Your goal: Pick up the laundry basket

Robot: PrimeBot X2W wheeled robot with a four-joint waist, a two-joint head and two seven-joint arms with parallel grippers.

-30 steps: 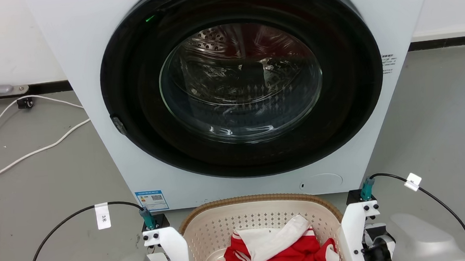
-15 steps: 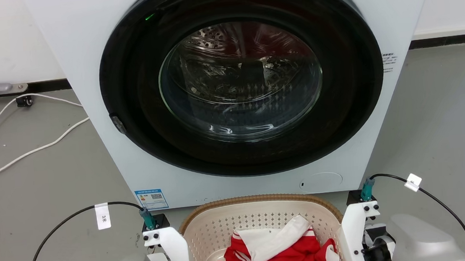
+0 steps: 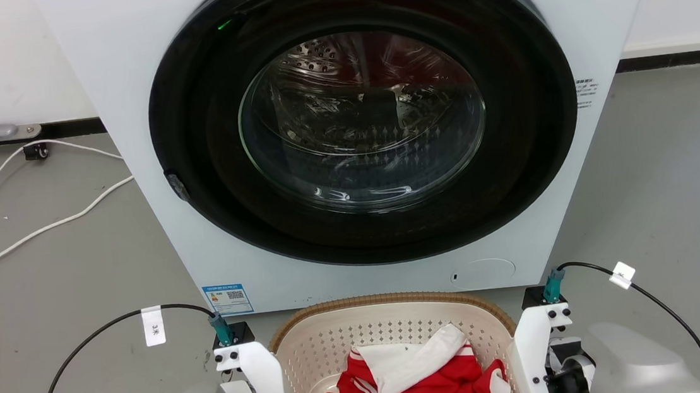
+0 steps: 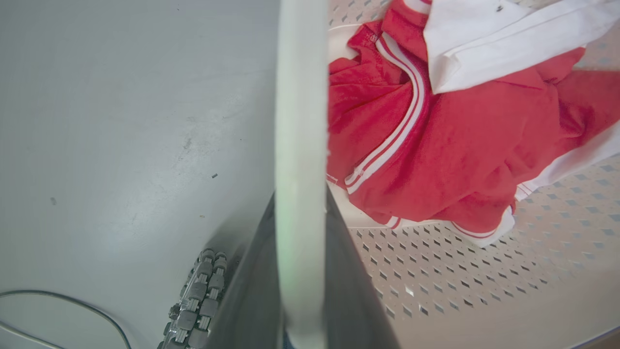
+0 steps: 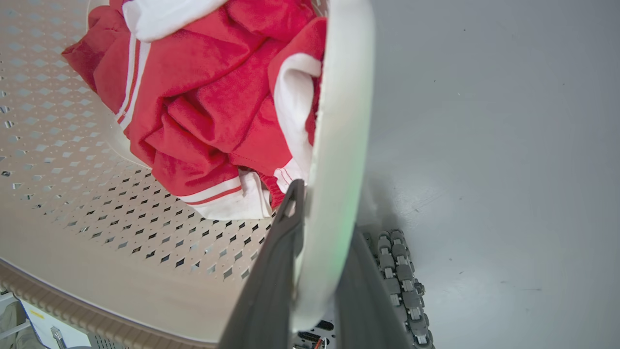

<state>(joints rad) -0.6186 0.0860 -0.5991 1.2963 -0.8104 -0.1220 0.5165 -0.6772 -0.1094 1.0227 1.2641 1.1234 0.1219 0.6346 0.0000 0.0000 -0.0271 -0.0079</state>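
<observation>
1. Grey floor (image 3: pixel 66 278) spreads outward of the left gripper's fingers. White cables (image 3: pixel 42 230) trail across it, well apart from them.
2. Left gripper (image 4: pixel 300 198): its two dark fingers (image 4: pixel 256 291) stand on either side of the basket's pale left handle (image 4: pixel 300 97) and are pressed against it, with the bar running up between them. Ribbed grey rollers (image 4: pixel 198 295) sit just outward of the fingers, low over the floor.
3. Cream laundry basket (image 3: pixel 390 298), with its brown woven-look rim, lies between the two grippers. It is directly in front of the white washer (image 3: pixel 118 84) and its round glass door (image 3: pixel 362 119). Inward of both sets of fingers, a red garment with white stripes (image 3: pixel 449 390) is bunched under a white cloth (image 3: pixel 408 356). Whether the basket is off the floor cannot be told.
4. Right gripper (image 5: pixel 324 213): its fingers (image 5: pixel 271 291) are clamped on the right handle (image 5: pixel 344 121). One finger is inside the perforated wall, near the garment's white cuff, and the other is outside over the floor. More rollers (image 5: pixel 402 286) lie just outward.
</observation>
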